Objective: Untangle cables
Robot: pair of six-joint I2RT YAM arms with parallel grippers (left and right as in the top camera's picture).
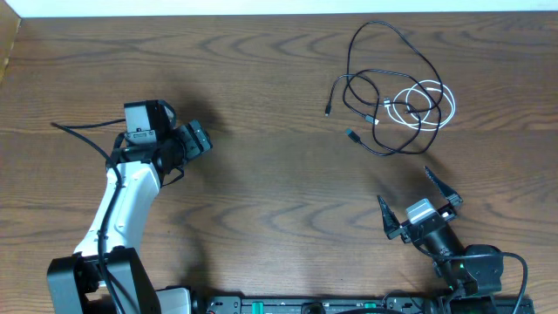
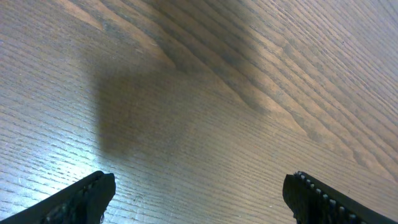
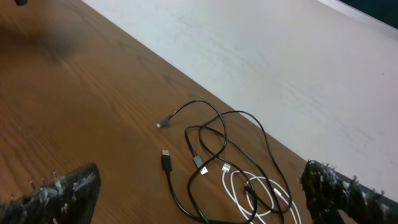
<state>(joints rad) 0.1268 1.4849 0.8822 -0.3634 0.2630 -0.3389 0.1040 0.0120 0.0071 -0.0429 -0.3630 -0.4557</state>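
Opening step, nothing grasped. The two black cables (image 1: 388, 152) and the white cable (image 1: 433, 85) lie crossed in one tangle at the far right of the worktop (image 1: 279, 192). The right tool (image 1: 403, 185) is wide, empty and near them. The left tool (image 1: 205, 138) is wide, empty and well apart. Likely next: the right tool reaches in and pinches a single strand or plug end.

**anon1:** what colours are we looking at?
**anon2:** two black cables (image 3: 166, 160), one white cable (image 3: 226, 168). The table (image 1: 279, 87) is brown with wavy wood grain.
**anon1:** and the left arm (image 1: 122, 201)?
**anon2:** white shell, black joints.
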